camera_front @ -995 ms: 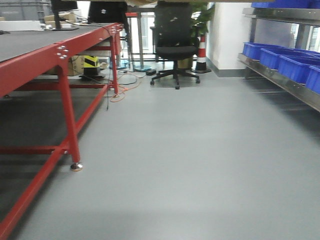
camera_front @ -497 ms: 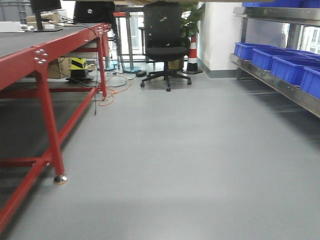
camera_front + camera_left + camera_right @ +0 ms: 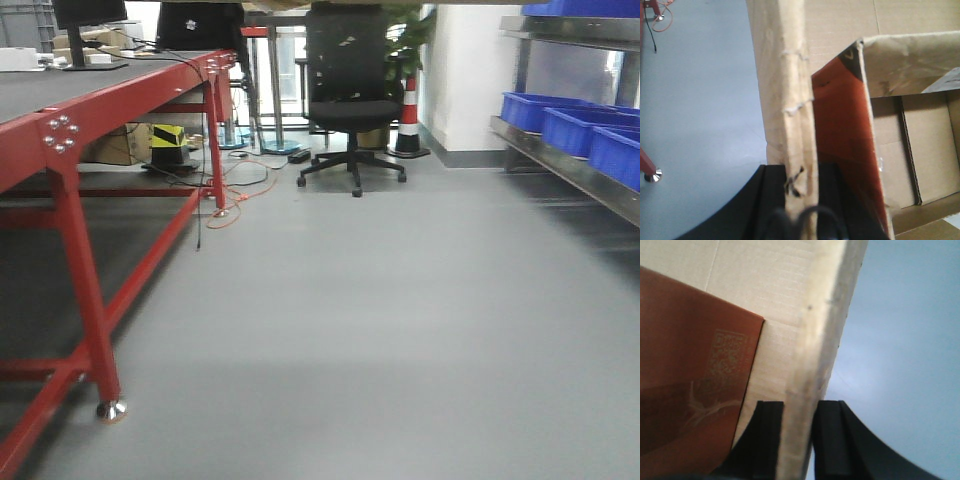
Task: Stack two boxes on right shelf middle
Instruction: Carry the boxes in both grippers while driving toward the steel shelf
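Holding the box: both hands pinch its walls, and it hangs above the grey floor, clear of the counter.
Left hand: black fingers are clamped on either side of a worn, upright cardboard wall edge.
Right hand: its two black fingers are closed on another wall edge, with pale cardboard pressed between them.
Box: brown corrugated cardboard, open, with its inside showing in the left wrist view. A red-brown panel lies on the inner face just beside the left hand. The right wrist view shows a red-brown printed patch bearing a square code. I cannot tell whether a second box sits inside.
Counter: red frame and dark top. One foot stands on the floor, and a foot also shows low beside the box in the left wrist view.
Shelf: shiny steel board across the floor from the counter, well apart from it, carrying blue bins.
Chair: black, past the counter's far end, near a striped cone.
Under the counter: a carton and a yellow-black marker; an orange cable trails by its far leg.
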